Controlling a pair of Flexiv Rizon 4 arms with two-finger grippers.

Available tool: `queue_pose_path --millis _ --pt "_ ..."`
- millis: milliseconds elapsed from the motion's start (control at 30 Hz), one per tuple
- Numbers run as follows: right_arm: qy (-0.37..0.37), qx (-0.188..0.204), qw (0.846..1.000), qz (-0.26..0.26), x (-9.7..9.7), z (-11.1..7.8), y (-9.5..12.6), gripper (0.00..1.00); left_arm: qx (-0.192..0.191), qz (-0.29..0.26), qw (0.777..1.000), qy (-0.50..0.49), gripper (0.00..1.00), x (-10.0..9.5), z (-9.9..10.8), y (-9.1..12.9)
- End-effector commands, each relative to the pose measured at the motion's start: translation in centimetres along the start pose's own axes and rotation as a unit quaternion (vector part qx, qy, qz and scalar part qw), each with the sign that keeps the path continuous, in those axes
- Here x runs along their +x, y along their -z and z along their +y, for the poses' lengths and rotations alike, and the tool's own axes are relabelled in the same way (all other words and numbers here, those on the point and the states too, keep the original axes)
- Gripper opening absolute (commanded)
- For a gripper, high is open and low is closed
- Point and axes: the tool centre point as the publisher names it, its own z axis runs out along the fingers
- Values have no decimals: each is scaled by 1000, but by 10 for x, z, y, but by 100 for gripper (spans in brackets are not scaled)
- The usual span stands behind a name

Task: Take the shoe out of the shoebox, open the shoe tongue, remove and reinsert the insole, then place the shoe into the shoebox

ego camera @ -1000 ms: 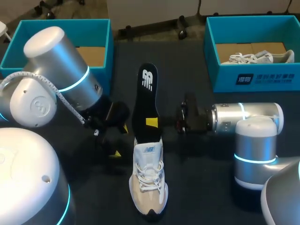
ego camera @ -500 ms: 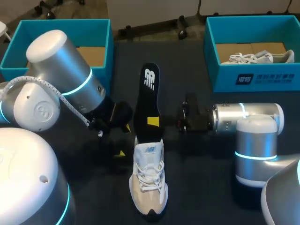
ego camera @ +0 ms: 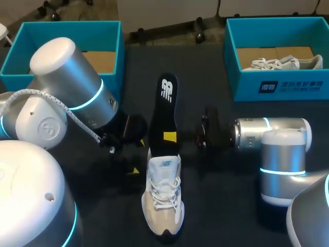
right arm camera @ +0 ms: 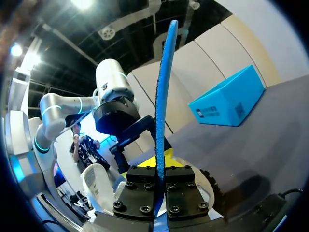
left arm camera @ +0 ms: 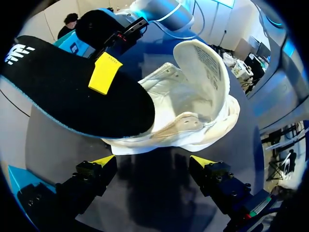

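On the dark table (ego camera: 216, 206), the right gripper (right arm camera: 161, 171) pinches a long black foam insole (ego camera: 163, 113) crosswise to its fingers, logo end pointing away from the white fabric sneaker (left arm camera: 193, 116), which lies just ahead of the spread left gripper (left arm camera: 153, 160).

A white-and-beige sneaker (ego camera: 163, 193) lies at 6 o'clock, tongue (left arm camera: 205, 63) folded open. The black insole (ego camera: 164, 116) (blue underneath) stretches from its collar toward 12 o'clock. An open teal shoebox (ego camera: 67, 33) sits at 10 o'clock.

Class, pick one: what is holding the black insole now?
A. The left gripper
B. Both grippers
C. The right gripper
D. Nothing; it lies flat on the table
C: the insole stands edge-on, pinched between the fingers of the right gripper; the left gripper is open and empty.
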Motion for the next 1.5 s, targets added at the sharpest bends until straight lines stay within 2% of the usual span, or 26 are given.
queue_pose_path --millis 33,333,933,1300,1333,1400,1500 --pt "1 -2 1000 1 2 -6 1 0 0 2 1000 -1 100 -2 0 -1" --pt "-10 -2 1000 15 6 -20 -3 0 0 2 1000 -1 100 -2 0 -1" --pt "-40 1 999 6 19 -49 -12 0 0 2 1000 -1 100 -2 0 -1" --pt "-34 1 999 9 25 -42 -16 0 0 2 1000 -1 100 -2 0 -1" --pt "-32 2 999 10 25 -41 -16 7 0 2 1000 -1 100 -2 0 -1" --pt "-30 3 999 11 26 -38 -17 14 0 2 1000 -1 100 -2 0 -1" --pt "-27 6 1000 12 27 -35 -18 29 0 2 1000 -1 100 -2 0 -1"
